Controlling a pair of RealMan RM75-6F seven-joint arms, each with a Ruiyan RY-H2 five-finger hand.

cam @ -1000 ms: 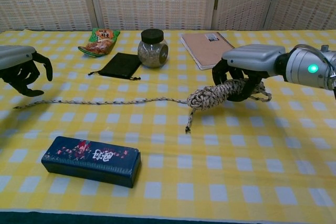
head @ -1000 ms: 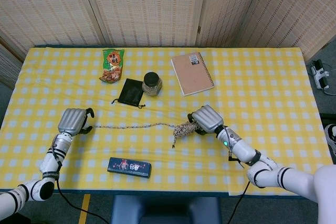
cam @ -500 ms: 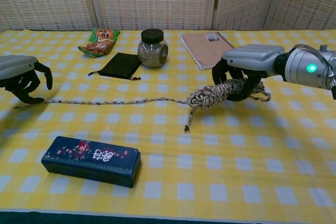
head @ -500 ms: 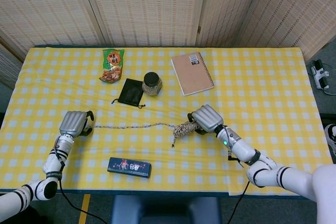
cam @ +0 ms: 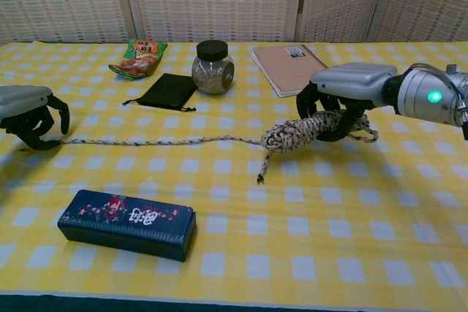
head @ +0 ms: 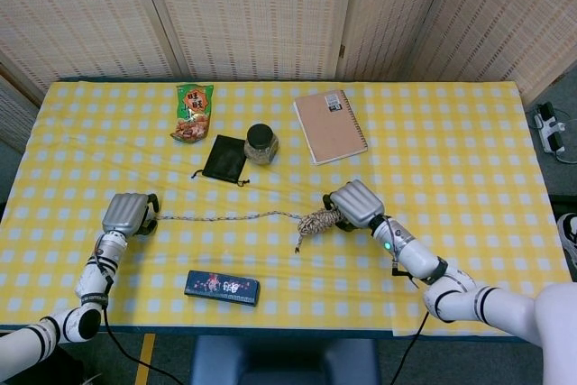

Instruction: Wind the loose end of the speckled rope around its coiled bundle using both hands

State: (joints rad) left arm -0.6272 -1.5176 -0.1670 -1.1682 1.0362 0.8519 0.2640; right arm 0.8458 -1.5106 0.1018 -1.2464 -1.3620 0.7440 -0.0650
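Here the right hand (cam: 340,104) grips the coiled bundle (cam: 303,131) as an anchor, while the left hand (cam: 29,116), at nine o'clock, curls over the loose end (cam: 44,144), apparently to pick it up.

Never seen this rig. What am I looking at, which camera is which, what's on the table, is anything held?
It is a two-armed robot with a five-fingered robot hand on each arm, driven remotely. One picture looks down from its head, the other looks forward from its chest. On the yellow checked table lie a snack bag, a black pouch, a jar, a notebook and a dark box. The right hand grips the coiled rope bundle, with its fingers curled around it. A loose end runs from the bundle across the cloth to the left hand, whose fingers are curled down at its tip. Whether they actually pinch it is too small to tell.
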